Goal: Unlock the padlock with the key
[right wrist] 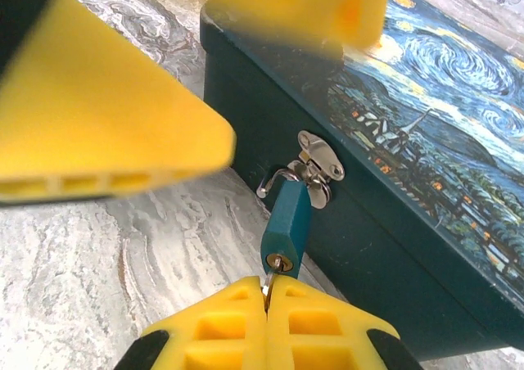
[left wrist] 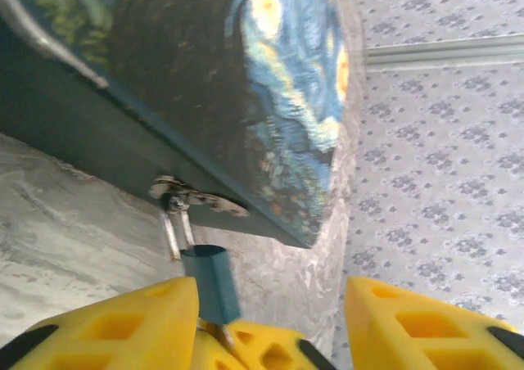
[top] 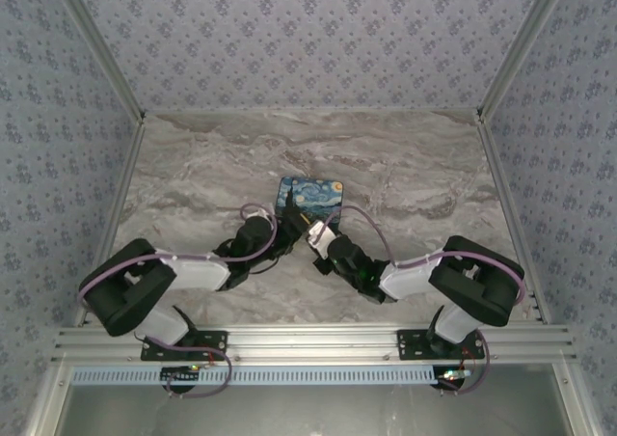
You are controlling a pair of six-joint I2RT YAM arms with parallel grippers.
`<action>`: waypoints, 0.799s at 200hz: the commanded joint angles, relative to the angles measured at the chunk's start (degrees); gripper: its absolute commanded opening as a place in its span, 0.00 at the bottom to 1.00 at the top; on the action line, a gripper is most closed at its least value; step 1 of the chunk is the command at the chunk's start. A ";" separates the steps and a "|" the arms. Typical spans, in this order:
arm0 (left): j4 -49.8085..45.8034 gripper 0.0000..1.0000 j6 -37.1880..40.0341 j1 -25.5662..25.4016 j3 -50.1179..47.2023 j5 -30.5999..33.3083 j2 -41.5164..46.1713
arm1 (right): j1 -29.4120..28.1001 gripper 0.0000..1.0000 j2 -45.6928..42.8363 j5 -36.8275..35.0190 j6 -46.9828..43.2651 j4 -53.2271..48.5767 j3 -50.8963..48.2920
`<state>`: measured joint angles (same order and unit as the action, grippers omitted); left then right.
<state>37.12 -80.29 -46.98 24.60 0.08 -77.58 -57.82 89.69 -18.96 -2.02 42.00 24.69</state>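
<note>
**Current step: key turned, shackle sprung open.**

The padlock (right wrist: 286, 223) hangs from the hasp (right wrist: 318, 159) on the front wall of the painted box (right wrist: 426, 141), which sits mid-tabletop (right wrist: 123, 247). Its keyhole end points down toward the arms. The key (right wrist: 267, 277) appears to be in the keyhole. Only a sliver of it shows between the lock body and the right claw (right wrist: 268, 286), which is clamped on the key with its fingertips pressed together.

The left claw (left wrist: 270, 300) is spread wide. Its fingers (left wrist: 123, 321) stand on either side of the lock body, one just beside it and the other well apart, so you are not gripping it. The shackle (right wrist: 274, 180) sits threaded through the hasp staple. It is no longer latched.

**Next move, as judged:**

1. Move the left claw away from the lock body, which is already open.
2. Turn the key no further with the right wrist.
3. Check that the shackle stays free.

Note: turning an unbraced lock can spin the whole body instead of the cylinder.
</note>
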 commanded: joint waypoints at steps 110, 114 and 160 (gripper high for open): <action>-26.79 0.86 24.81 18.11 8.86 -2.07 23.65 | 1.44 0.00 0.31 2.51 9.02 0.28 -0.25; -27.41 0.86 26.36 18.59 9.30 -3.11 22.78 | 1.55 0.00 0.24 2.48 9.32 0.23 -0.25; -36.24 0.86 35.51 20.92 15.74 -8.72 9.28 | 1.77 0.00 0.59 3.79 13.21 1.50 -0.87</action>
<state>6.37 -52.16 -26.63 38.09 -3.62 -62.61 -56.47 89.69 -16.10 7.64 42.06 24.23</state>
